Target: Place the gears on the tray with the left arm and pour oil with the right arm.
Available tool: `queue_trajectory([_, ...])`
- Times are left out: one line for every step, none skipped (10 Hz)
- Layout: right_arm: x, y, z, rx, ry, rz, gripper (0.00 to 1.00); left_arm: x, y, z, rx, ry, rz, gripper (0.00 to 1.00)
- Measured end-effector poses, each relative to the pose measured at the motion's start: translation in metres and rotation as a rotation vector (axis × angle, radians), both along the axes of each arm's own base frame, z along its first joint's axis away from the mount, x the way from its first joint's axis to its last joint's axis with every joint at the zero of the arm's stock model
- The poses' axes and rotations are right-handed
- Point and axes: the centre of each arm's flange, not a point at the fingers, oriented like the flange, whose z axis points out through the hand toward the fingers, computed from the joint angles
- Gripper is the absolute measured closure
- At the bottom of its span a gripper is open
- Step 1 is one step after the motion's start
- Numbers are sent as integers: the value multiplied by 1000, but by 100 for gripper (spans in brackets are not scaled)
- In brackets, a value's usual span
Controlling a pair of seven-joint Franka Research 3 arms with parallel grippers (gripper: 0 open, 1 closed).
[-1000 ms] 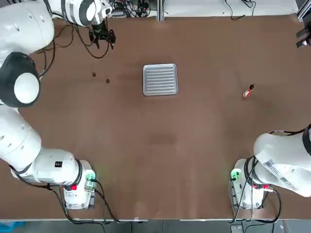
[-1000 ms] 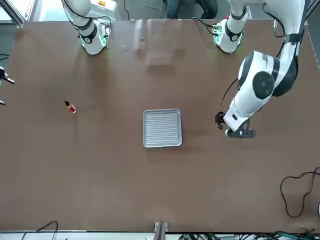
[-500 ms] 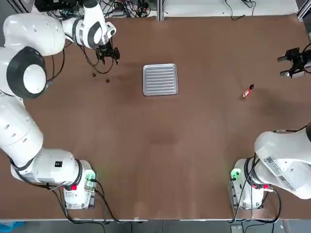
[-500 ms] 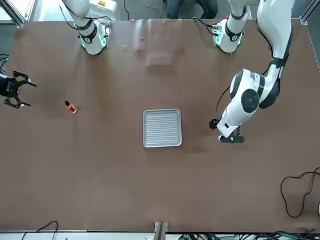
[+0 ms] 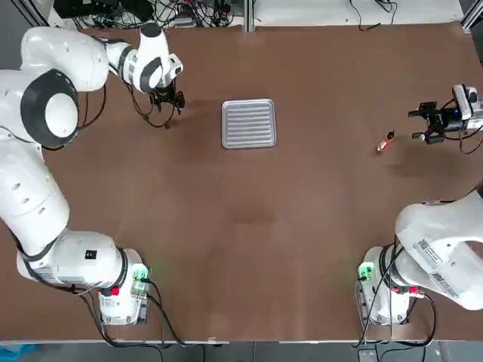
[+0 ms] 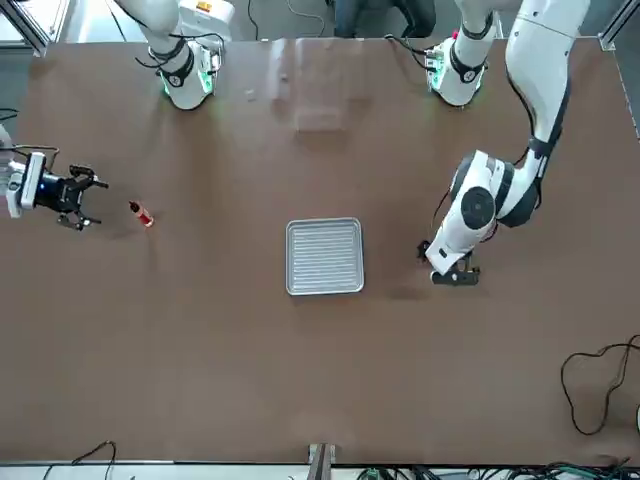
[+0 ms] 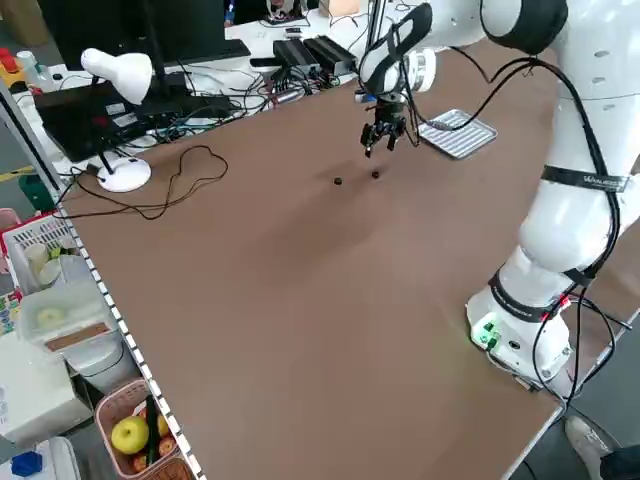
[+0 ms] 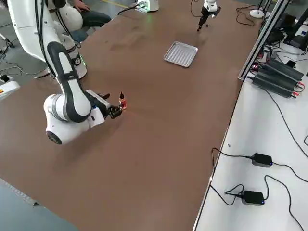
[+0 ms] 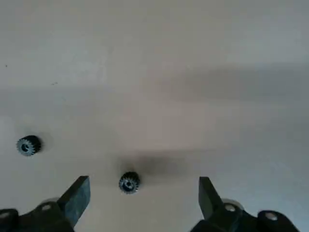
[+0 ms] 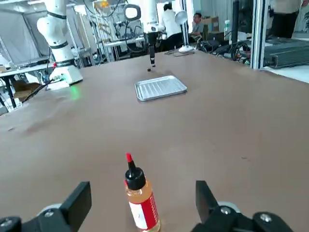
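Two tiny dark gears lie on the brown table left of the ribbed silver tray [image 5: 248,123]. My left gripper [image 5: 167,104] hangs open just above them. In the left wrist view one gear [image 9: 129,182] sits between the fingers and the other gear [image 9: 28,145] lies off to one side. The oil bottle [image 5: 386,141] stands upright at the right of the table, with a red label and a dark cap. My right gripper [image 5: 417,125] is low and open, pointing at it from the right. The bottle [image 10: 140,198] stands just ahead of the fingertips, untouched.
A loose black cable [image 7: 170,185] and a white desk lamp [image 7: 118,75] lie at the table's far left corner. Cables and power boxes run along the far edge [image 5: 196,11]. People [image 10: 169,21] sit beyond the table.
My left gripper has moved a short way to just over the gears. My right gripper has come in from the right edge and lined up on the oil bottle.
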Motion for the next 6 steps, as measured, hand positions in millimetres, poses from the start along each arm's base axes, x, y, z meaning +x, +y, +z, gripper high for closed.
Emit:
queue_trajectory([-2, 7, -21, 38, -25, -2, 4, -3, 1, -9, -11, -12, 0, 1])
queue_trajectory([-4, 14, -39, 68, -32, -2, 4, -7, 4, -19, -26, -20, 3, 1])
queue_trajectory([-3, 21, -52, 96, -55, -10, 7, -9, 9, -27, -34, -18, 10, 1])
queue_trajectory([-3, 26, -63, 117, -90, -16, 7, -9, 14, -31, -35, -15, 17, 1])
queue_trajectory([-2, 31, -70, 133, -95, -17, 7, -9, 17, -32, -34, -14, 21, 1])
queue_trajectory([-2, 35, -74, 144, -105, -13, 8, -10, 17, -32, -34, -13, 21, 2])
